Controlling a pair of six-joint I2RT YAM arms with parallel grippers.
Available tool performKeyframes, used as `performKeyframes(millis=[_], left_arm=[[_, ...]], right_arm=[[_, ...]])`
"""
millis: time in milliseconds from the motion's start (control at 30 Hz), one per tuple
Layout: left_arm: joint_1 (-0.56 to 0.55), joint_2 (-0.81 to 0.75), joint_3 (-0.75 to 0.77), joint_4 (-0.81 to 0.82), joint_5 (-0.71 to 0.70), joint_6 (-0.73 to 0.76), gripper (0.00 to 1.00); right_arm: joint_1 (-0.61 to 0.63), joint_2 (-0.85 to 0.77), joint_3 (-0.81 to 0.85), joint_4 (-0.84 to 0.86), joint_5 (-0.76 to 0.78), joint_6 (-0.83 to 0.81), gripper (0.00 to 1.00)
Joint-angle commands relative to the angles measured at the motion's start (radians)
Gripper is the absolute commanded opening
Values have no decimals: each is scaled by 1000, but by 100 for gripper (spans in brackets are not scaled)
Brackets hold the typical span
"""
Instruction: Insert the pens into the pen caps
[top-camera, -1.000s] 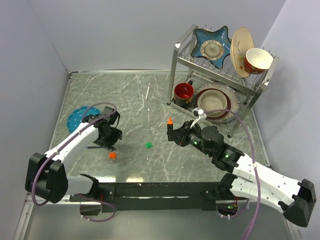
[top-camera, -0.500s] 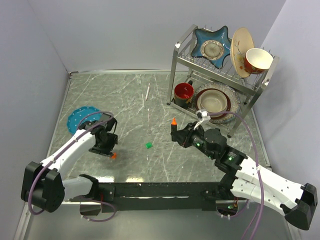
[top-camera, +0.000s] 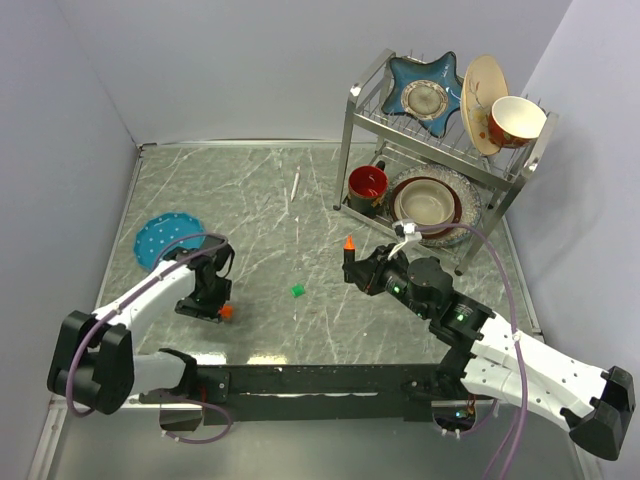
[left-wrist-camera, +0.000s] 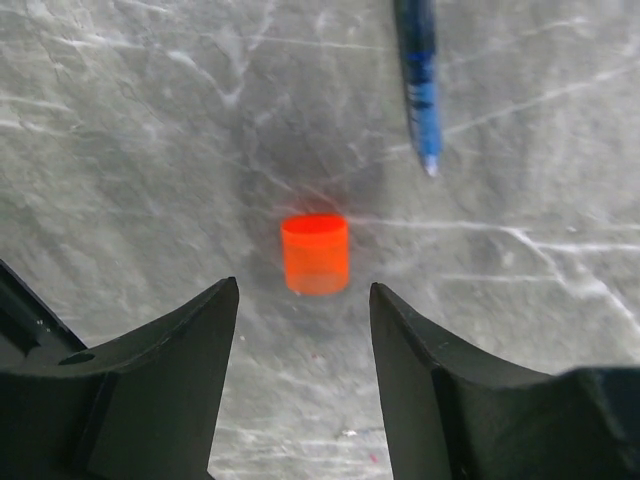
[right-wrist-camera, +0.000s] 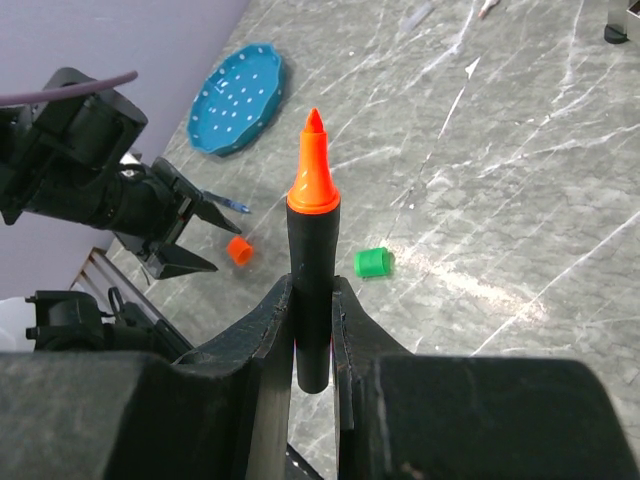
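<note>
My right gripper (right-wrist-camera: 312, 300) is shut on the stubby black orange-tipped marker (right-wrist-camera: 312, 270) and holds it upright above the table; it also shows in the top view (top-camera: 348, 258). The orange cap (left-wrist-camera: 315, 254) lies on the table just ahead of my open left gripper (left-wrist-camera: 303, 300), a little beyond the fingertips; it shows in the top view (top-camera: 227, 311) and the right wrist view (right-wrist-camera: 239, 250). The green cap (top-camera: 297, 290) lies mid-table, also in the right wrist view (right-wrist-camera: 373, 263). The thin blue pen (left-wrist-camera: 420, 80) lies beyond the orange cap. A thin white pen (top-camera: 294, 186) lies farther back.
A blue dish with white dots lies at the left. A metal dish rack (top-camera: 440, 150) with bowls, plates and a red mug (top-camera: 366, 187) stands at the back right. Grey walls close the left and back sides.
My left gripper has swung down toward the near side and now sits at the orange cap. My right gripper has barely moved the orange-tipped marker and now holds still.
</note>
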Motion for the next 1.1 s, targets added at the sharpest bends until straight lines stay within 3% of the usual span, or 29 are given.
performKeyframes(millis=[0, 200, 567, 700, 1000, 1067], left_arm=[[5, 22, -35, 68, -24, -8, 61], [6, 88, -49, 118, -23, 25, 64], [6, 91, -90, 146, -40, 39, 54], [6, 65, -124, 186, -30, 68, 43], [5, -68, -164, 240, -29, 174, 2], [3, -109, -141, 261, -33, 223, 1]], right_arm=[[-1, -7, 1, 21, 29, -2, 0], [-1, -30, -2, 15, 38, 4, 0], [-1, -8, 5, 18, 12, 12, 0], [-1, 13, 22, 15, -27, 6, 0], [0, 44, -7, 47, -142, 48, 0], [0, 81, -8, 78, -213, 52, 0]])
